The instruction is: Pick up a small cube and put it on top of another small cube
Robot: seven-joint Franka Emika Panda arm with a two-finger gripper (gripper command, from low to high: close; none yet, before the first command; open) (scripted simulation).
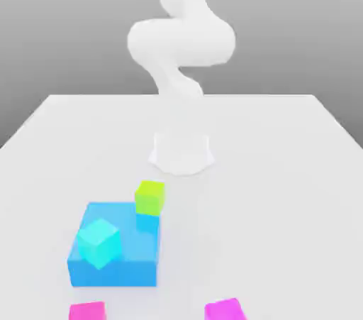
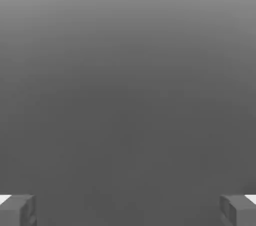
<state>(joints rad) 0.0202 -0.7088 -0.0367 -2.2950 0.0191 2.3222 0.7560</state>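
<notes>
Exterior view: nearest the camera, two small bright magenta-pink cubes (image 1: 86, 310) (image 1: 225, 309) are seen on the white bench (image 1: 283, 191). Farther off, one small cyan cube (image 1: 98, 242) is seen on one flat blue block (image 1: 113, 262), and one small lime-green cube (image 1: 149, 196) at the block's far corner. In the hand view, the end effector (image 2: 128, 210) is held wide apart, empty, with no cube between its fingers; which way the cubes lie from it cannot be told.

We see a white robot arm (image 1: 181, 42) rising over a pale, near-white table (image 1: 283, 169), against a plain grey backdrop. A flat blue block (image 1: 113, 255) carries a cyan cube (image 1: 99, 243) and, at its one o'clock corner, a lime-green cube (image 1: 149, 197). Two plain magenta-pink cubes sit at six o'clock: one (image 1: 87, 311) towards seven, the other (image 1: 225, 309) towards five. In the hand view, the fingertips (image 2: 17, 210) are grey with white edges.
</notes>
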